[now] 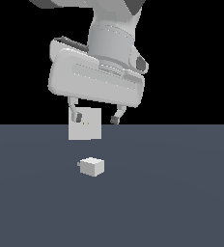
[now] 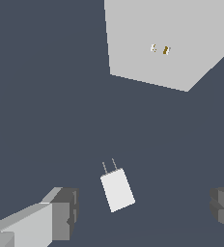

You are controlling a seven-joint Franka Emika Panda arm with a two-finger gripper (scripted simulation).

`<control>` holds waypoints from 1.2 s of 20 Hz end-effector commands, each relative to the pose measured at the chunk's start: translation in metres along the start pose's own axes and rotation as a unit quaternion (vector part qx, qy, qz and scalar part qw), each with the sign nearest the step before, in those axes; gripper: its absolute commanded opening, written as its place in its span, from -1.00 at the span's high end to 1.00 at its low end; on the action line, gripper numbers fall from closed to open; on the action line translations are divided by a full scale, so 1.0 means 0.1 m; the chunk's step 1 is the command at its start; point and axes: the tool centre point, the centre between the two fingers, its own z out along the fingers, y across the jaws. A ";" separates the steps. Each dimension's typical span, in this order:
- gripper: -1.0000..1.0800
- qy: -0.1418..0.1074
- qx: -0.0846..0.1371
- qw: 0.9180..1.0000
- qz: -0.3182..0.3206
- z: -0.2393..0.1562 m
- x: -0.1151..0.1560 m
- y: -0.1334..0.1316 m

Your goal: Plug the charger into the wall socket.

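Observation:
The charger [image 1: 91,167] is a small off-white block lying on the dark grey floor, its two thin prongs pointing toward the wall socket; it also shows in the wrist view [image 2: 117,189]. The wall socket [image 1: 86,125] is a flat upright off-white plate behind it, with two tiny holes at its centre, also in the wrist view [image 2: 167,43]. My gripper [image 1: 95,118] hangs above the charger, open and empty, its fingertips [image 1: 77,116] apart in front of the plate. In the wrist view the fingers [image 2: 61,212] straddle the charger from above.
The dark grey floor [image 1: 181,202] stretches around both things. The background beyond the floor is black.

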 end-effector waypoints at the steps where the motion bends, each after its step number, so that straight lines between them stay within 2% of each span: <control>1: -0.92 0.009 0.004 1.000 -0.018 0.04 -0.02 -0.02; 9: -0.92 0.036 0.018 0.996 -0.075 0.18 -0.09 -0.07; 24: -0.92 0.078 0.042 0.983 -0.163 0.41 -0.20 -0.14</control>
